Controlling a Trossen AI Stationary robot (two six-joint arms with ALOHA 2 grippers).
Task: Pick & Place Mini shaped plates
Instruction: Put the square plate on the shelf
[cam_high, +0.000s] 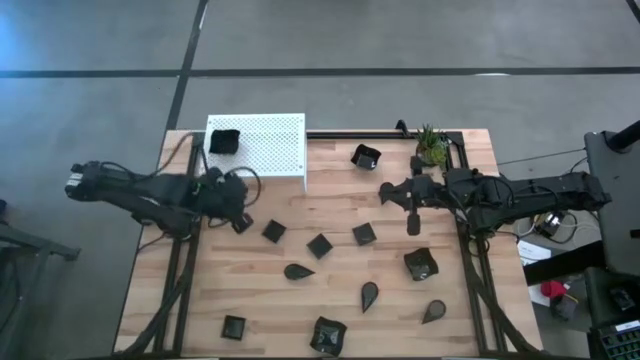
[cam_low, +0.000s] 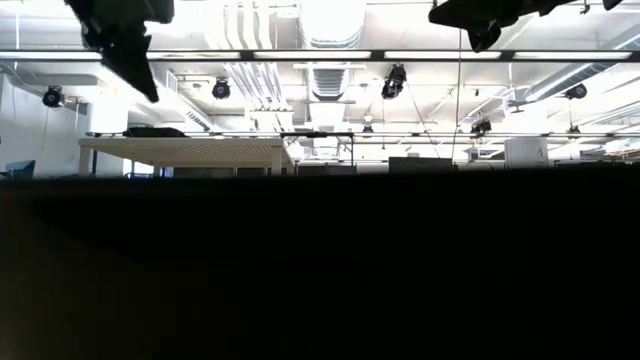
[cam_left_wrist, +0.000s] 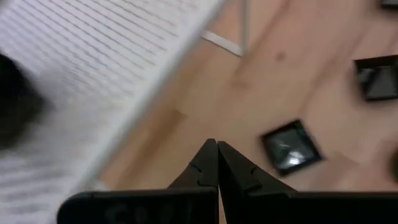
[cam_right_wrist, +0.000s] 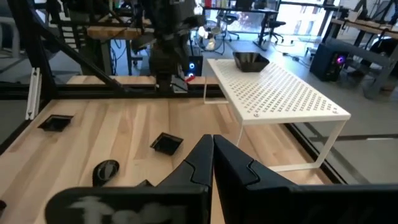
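Mini shaped plates (cam_high: 319, 245): glossy black dishes, scattered apart over the tabletop (cam_high: 470, 330), one raised.

One square dish (cam_high: 223, 141) is seen resting on the white perforated platform (cam_high: 270, 150), near its corner. Small square plates are laid in a loose row across the middle of the tabletop (cam_high: 273, 231) (cam_high: 364, 234), with a further small square (cam_high: 234, 326) near the front edge. Teardrop-shaped plates are placed flat below that row (cam_high: 298, 271) (cam_high: 369, 295) (cam_high: 434, 311). Larger dishes with upturned rims are located near the far edge (cam_high: 366, 156), toward the right side (cam_high: 420, 264) and at the front edge (cam_high: 327, 335). All are shown upright and none are stacked or touching.
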